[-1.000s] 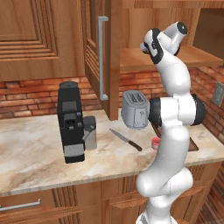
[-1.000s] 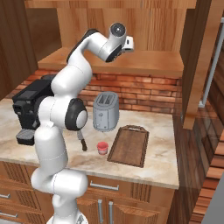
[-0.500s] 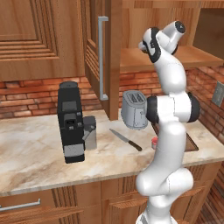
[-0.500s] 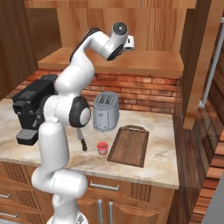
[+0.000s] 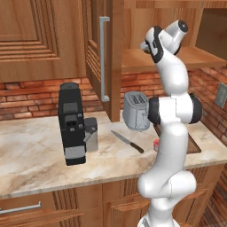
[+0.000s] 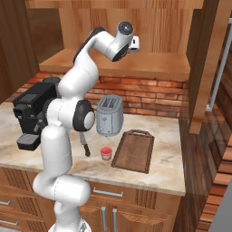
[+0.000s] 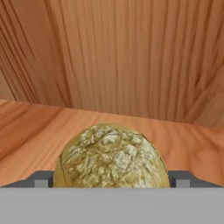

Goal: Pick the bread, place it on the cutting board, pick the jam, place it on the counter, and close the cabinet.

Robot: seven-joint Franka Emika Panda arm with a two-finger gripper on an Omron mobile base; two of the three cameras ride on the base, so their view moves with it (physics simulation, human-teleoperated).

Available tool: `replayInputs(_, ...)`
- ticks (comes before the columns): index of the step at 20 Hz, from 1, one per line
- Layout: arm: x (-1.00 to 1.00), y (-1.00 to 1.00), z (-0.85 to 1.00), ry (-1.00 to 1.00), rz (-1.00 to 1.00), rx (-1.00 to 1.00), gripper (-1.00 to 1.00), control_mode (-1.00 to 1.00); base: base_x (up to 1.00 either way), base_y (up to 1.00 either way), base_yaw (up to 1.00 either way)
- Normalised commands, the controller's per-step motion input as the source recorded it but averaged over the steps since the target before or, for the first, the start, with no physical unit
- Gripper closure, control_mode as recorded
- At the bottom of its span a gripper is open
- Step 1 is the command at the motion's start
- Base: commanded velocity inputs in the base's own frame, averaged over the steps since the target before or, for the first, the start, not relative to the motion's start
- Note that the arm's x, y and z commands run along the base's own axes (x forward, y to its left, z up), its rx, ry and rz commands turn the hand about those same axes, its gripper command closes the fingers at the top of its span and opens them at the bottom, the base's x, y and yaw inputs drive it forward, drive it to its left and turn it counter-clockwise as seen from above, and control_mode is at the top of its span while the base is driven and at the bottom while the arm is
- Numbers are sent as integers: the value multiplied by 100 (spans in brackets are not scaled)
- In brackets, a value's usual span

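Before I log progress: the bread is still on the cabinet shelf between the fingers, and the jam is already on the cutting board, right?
Not quite. The bread does sit on the shelf between the fingers, but the right base view shows no jam on the cutting board.

Cabinet (image 5: 106,62) door open, toaster (image 5: 136,111), knife (image 5: 127,141) on counter (image 5: 35,155)
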Motion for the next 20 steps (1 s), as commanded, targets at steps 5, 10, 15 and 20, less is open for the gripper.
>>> replayInputs(5, -45, -5, -2, 0, 2, 0, 100, -100, 0, 0, 0)
replayInputs(10, -69, -8, -9, -1, 0, 0, 100, -100, 0, 0, 0)
replayInputs(15, -73, -2, -15, -3, 0, 0, 100, -100, 0, 0, 0)
replayInputs(20, -78, -2, -13, -4, 0, 0, 100, -100, 0, 0, 0)
